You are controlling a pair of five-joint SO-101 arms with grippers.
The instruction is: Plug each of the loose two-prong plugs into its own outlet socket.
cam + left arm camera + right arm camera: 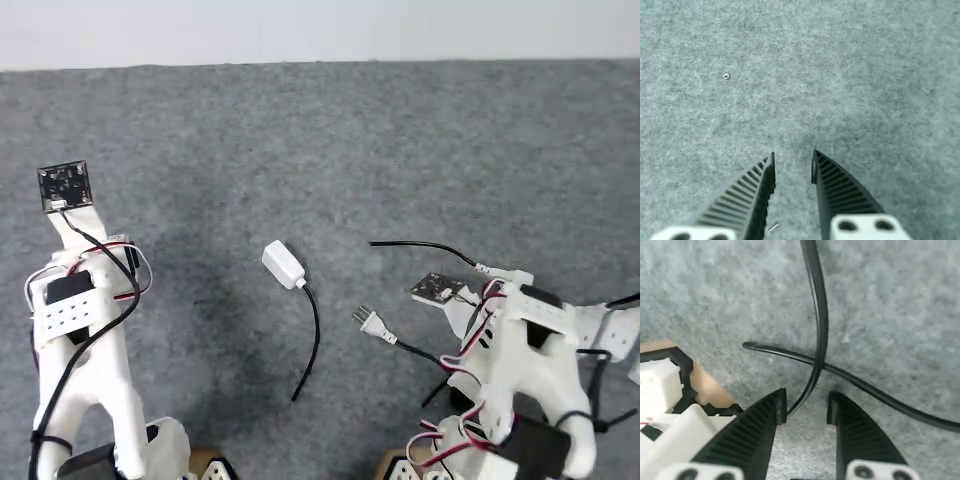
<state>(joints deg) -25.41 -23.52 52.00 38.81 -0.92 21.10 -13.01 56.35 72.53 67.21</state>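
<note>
Two-prong plug [368, 322] lies loose on the grey table [300, 130], and both your claws are spread.
From your left: the left claw [793, 156] hangs over bare table with its fingers apart, gripping nothing, a tiny round speck [726, 76] well ahead of it. At centre the white outlet socket [283, 264] lies tilted, a short black cord [314, 345] trailing from it. Near its right sits the plug, prongs pointing left, not touching the socket. Your right claw [807, 397] is spread above two crossing black cords [819, 363], holding neither.
</note>
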